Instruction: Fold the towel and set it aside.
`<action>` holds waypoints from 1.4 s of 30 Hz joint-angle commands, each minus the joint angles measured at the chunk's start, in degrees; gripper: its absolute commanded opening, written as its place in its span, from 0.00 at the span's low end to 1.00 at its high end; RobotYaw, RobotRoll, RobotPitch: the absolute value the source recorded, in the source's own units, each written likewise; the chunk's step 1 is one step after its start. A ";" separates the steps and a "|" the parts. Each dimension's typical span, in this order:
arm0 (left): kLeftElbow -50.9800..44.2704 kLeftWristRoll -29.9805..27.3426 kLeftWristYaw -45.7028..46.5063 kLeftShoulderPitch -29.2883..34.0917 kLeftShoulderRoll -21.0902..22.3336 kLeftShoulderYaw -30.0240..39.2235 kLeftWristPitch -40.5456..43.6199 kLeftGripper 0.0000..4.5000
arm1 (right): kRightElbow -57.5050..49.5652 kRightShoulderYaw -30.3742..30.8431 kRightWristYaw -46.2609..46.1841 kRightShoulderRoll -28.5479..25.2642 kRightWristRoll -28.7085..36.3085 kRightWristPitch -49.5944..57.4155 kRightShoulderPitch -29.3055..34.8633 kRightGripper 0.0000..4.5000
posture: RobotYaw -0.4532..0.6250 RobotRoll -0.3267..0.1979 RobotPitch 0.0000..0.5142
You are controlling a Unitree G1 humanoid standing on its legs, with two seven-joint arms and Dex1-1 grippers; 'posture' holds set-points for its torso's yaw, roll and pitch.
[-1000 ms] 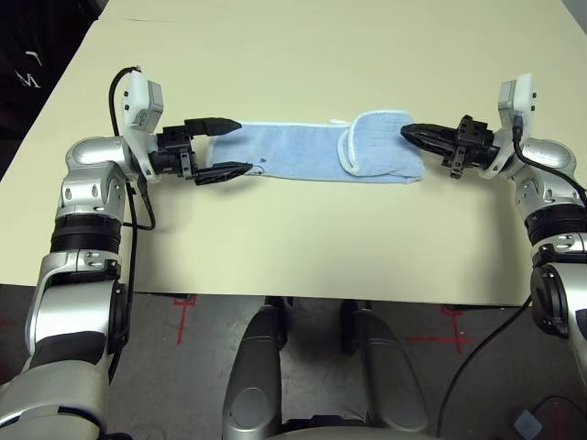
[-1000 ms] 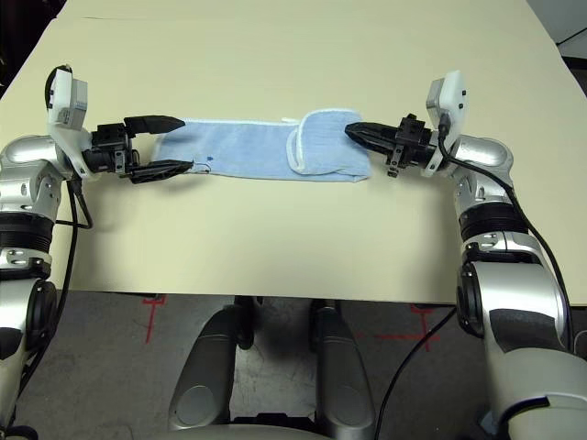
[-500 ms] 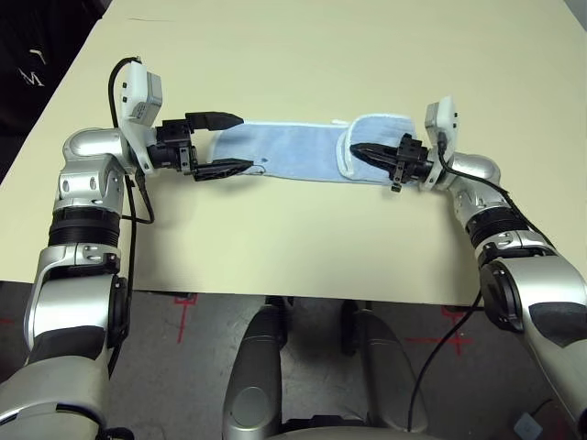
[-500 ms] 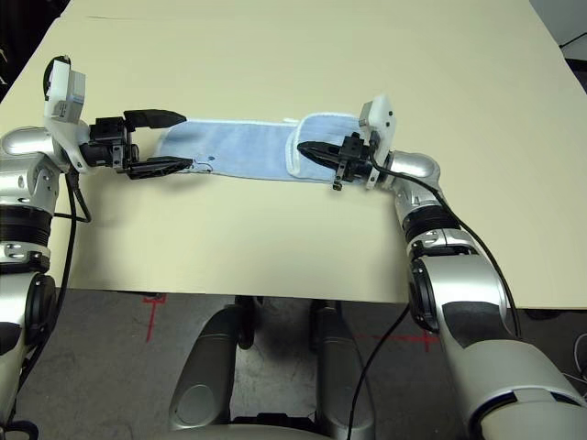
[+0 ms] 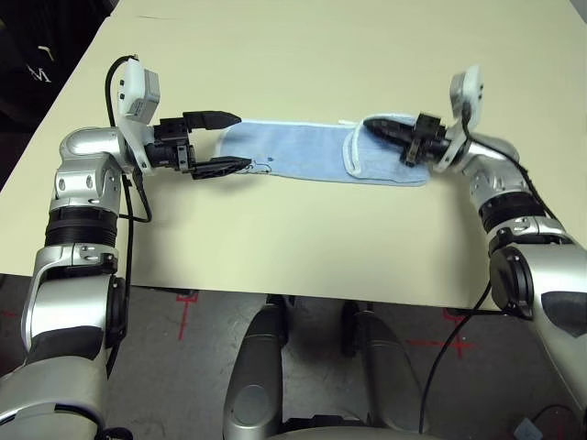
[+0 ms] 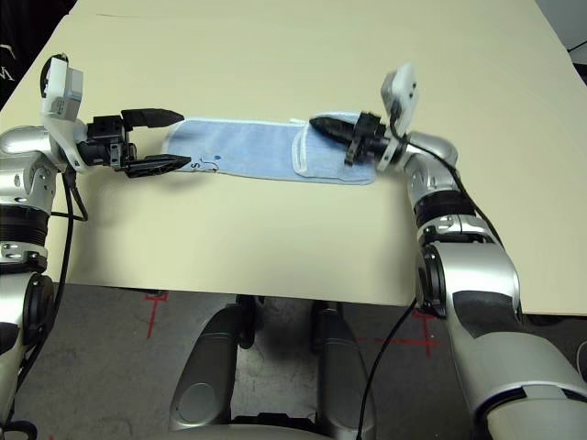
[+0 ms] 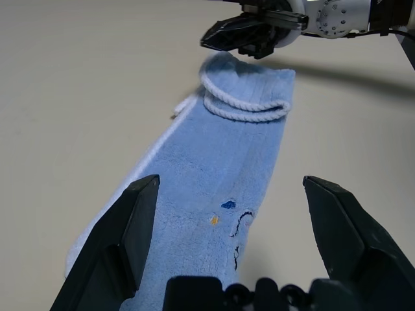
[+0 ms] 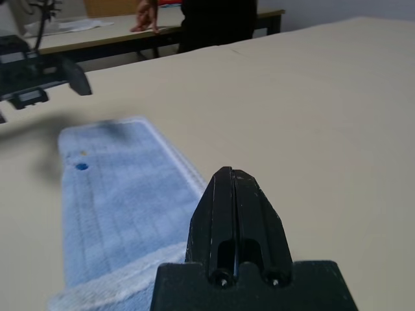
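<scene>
My left end effector (image 5: 222, 142) stands wide open at the towel's (image 5: 303, 156) left end on the desk (image 5: 303, 238). My right end effector (image 5: 374, 124) is closed above the doubled-over right end. My left wrist view shows the fluffy terry and small embroidery.

1. It looks like a robot lab or test workshop: a plain cream tabletop (image 5: 303, 238) takes up the middle of the frame.
2. Red tape crosses (image 5: 183, 312) mark the grey floor (image 5: 156, 385) along the lower edge.
3. Upper left of the right wrist view: a second table (image 8: 97, 35), with a person's hand (image 8: 144, 16) resting on it.
</scene>
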 commanded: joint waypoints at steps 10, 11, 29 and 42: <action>-1.62 0.22 -0.32 0.92 0.86 -0.17 0.49 1.00 | 6.00 3.65 -16.22 3.00 -8.63 0.48 2.94 0.01 | 0.56 0.62 0.66; -1.62 0.22 -0.29 0.99 0.91 -0.13 0.46 1.00 | 5.46 2.66 -15.86 3.12 -7.59 -0.38 2.90 0.01 | 0.56 0.62 0.66; 3.44 3.57 3.39 0.36 0.07 -1.46 -2.29 1.00 | -22.59 1.96 23.47 -14.63 5.19 9.51 10.96 0.01 | 0.47 0.62 0.65; 3.34 5.64 3.09 -4.29 6.73 -1.28 2.95 1.00 | -23.51 4.93 27.16 -20.57 3.56 4.38 18.27 0.01 | 0.51 0.62 0.67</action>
